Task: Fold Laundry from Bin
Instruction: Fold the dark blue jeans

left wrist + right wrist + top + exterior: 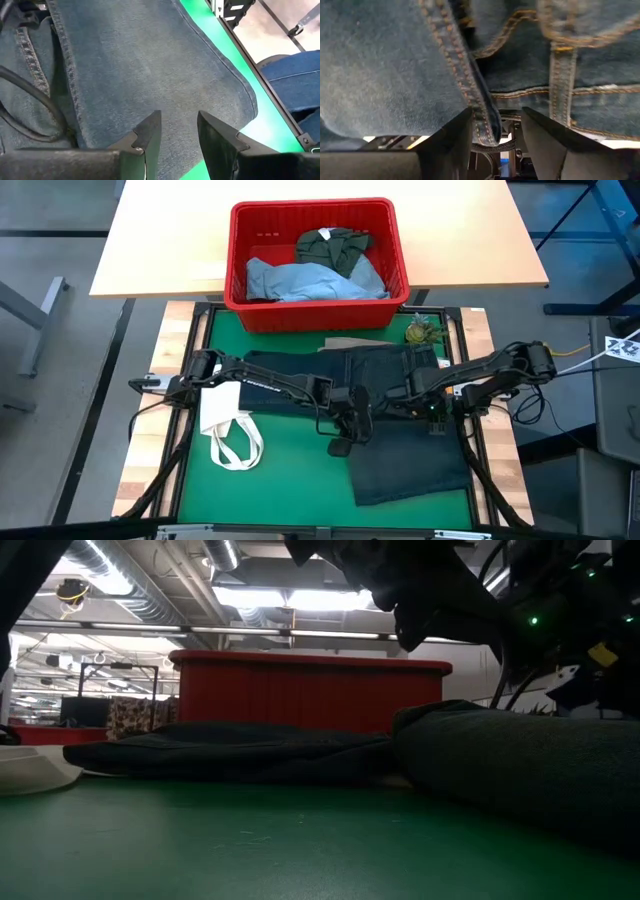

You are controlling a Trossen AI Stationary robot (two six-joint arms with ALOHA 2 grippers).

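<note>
Dark navy jeans seam sits between the right tool's fingers.

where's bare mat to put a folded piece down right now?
Free: green mat near the front edge, between the white tote bag and the dark jeans leg. Also a strip behind the tote. Crowded: centre, where the left gripper and right gripper work the jeans; the red bin blocks the back.

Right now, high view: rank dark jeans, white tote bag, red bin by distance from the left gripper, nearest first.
From the left gripper, mid-table:
1. dark jeans: directly under and beside it, spread across the green mat.
2. white tote bag: on the mat's left side, straps looped toward the near edge.
3. red bin: farthest, on the wooden table beyond the mat.
</note>
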